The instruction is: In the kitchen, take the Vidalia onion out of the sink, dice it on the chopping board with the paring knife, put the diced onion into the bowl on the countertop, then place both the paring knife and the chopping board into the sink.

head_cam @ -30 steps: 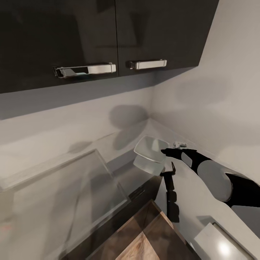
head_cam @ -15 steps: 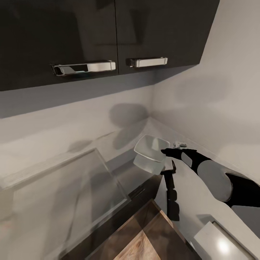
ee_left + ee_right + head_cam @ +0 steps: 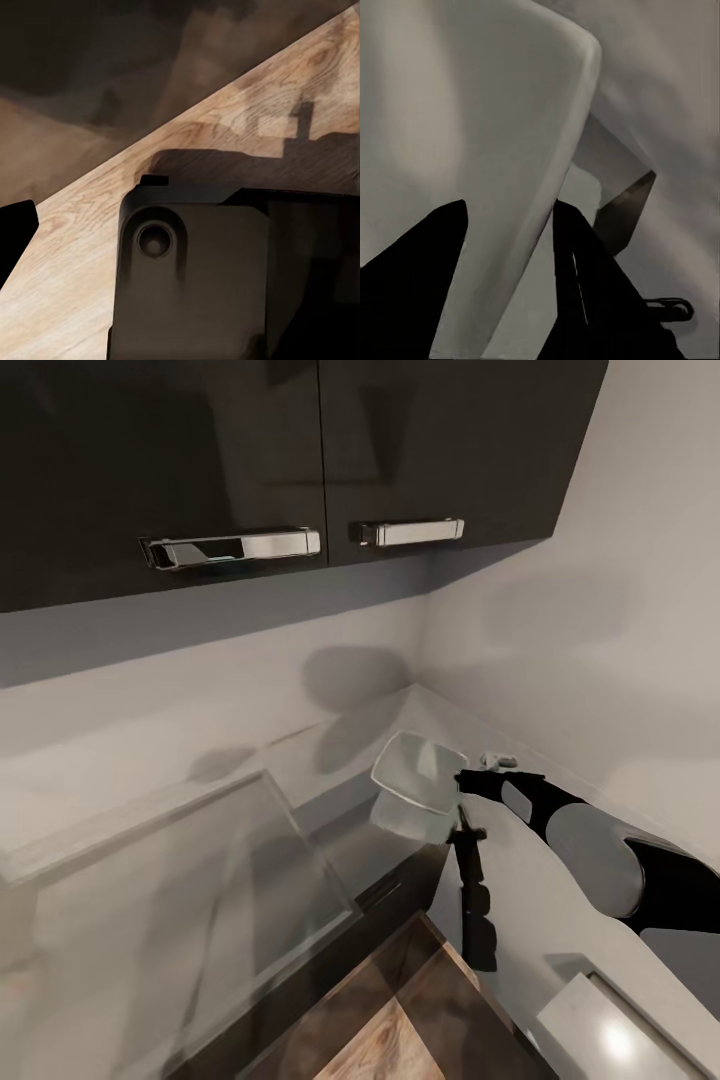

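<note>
1. Bowl [image 3: 415,778] handling is the step in hand, by the look of it: the white squarish dish still stands at the counter's corner, with its pale side just under its rim
2. The right gripper [image 3: 462,781] sits at the bowl's near rim; in the right wrist view the two dark fingers [image 3: 424,277] straddle the bowl's flared wall [image 3: 562,150], one on each side, so the gripper appears clamped on that rim
3. The left gripper's fingers cannot be made out; the left wrist view gives a dark housing over a wooden surface, so whether that gripper is apart or together cannot be told
4. The wooden floor [image 3: 400,1020] lies at the lower edge of the head view, dark brown with a paler grain patch, near the robot's body and well apart from the bowl
5. Glossy dark upper cabinets [image 3: 250,450] with chrome handles hang above the corner
6. No onion pieces can be made out in the bowl's hollow, so it is unclear whether any dice have gone in
7. Judged from this, the next move calls for keeping the rim pinched firmly and the bowl level while bringing it toward the board, since a one-sided grip on a flared wall may let it swing or slip
</note>
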